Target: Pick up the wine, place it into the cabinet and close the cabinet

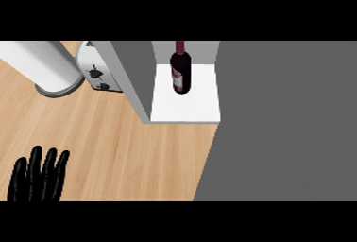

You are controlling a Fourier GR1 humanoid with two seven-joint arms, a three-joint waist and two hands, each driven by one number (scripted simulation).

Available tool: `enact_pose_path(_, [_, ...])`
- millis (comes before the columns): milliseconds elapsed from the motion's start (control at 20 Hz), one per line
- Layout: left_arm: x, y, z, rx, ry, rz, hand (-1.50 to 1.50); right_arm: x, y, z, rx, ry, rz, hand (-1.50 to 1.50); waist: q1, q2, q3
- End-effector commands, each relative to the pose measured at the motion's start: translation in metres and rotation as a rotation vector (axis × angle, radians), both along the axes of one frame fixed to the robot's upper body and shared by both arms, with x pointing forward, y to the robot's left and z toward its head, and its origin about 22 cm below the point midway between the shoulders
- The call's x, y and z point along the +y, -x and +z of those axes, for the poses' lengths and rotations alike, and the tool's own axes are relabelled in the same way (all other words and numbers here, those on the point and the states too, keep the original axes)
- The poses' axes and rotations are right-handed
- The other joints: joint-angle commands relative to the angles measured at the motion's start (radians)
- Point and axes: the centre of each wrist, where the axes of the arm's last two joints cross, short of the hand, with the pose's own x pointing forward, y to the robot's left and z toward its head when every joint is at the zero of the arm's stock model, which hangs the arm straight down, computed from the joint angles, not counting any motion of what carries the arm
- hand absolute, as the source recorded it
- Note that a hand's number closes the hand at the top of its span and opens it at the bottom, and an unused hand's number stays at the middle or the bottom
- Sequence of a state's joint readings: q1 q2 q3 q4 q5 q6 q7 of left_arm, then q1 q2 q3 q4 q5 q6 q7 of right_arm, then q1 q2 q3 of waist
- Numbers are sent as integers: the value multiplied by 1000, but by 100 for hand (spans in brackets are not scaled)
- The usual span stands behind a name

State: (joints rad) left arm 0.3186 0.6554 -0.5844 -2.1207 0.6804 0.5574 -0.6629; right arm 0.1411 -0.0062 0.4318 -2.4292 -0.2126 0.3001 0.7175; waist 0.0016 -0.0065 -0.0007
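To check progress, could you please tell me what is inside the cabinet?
A wine bottle stands upright on the white shelf inside the cabinet. The grey door at the view's right covers whatever lies beyond the shelf on that side.

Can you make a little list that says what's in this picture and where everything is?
wine bottle: standing on the white shelf inside the cabinet
cabinet door: big grey panel at the right, open
left robot hand: resting low at the left, fingers straight, holding nothing
right robot hand: not in the picture
toaster: silver, left of the cabinet
white cylinder: top left on the wooden counter
left to do: close the cabinet
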Motion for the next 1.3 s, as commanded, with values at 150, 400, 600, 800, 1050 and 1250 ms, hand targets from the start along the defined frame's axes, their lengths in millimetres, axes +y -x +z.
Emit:
enact_pose_path(150, [28, 0, 14, 8, 7, 18, -150, 14, 44, 35, -88, -46, 172, 150, 0, 0, -1])
enact_pose_path(400, [69, 1, 4, 3, -26, 47, -150, 32, 50, 31, -97, -80, 174, 150, -2, -4, -2])
enact_pose_path(600, [81, -10, 20, 0, -31, 29, -150, 62, 50, 25, -64, -81, 174, 150, 1, -1, -2])
enact_pose_path(800, [82, -2, 28, 8, -29, 3, -150, 69, 52, 23, -78, -90, 149, 150, 7, -5, -2])
enact_pose_path(1050, [83, -3, 29, 23, -23, 1, -150, 87, 47, 20, -143, -88, 113, 150, 11, -2, -1])
enact_pose_path(1250, [97, -18, 37, 17, 10, -26, -150, 98, 41, 29, -197, -70, 73, 150, 11, -1, -4])
